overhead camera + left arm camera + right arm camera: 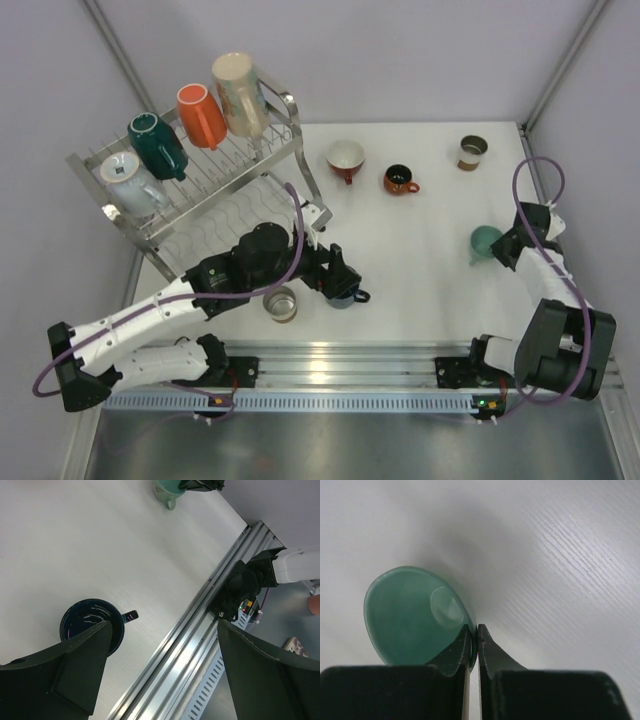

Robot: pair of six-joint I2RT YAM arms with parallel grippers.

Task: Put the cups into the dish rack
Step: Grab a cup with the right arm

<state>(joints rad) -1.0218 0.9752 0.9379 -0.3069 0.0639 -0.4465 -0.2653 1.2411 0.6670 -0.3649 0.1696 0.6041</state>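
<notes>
Mint cup point(405, 620) rim pinched between right jaws; left jaws spread by navy cup point(85, 621).

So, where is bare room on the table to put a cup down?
Bare: the middle of the table, bordered by the brown mug, the mint cup and the navy cup. Crowded: the dish rack top tier and around the left hand.

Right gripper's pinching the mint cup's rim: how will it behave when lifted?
The mint cup looks glazed and smooth, so it may slip between the fingers. Pinched at one wall only, it will probably swing and hang tilted.
</notes>
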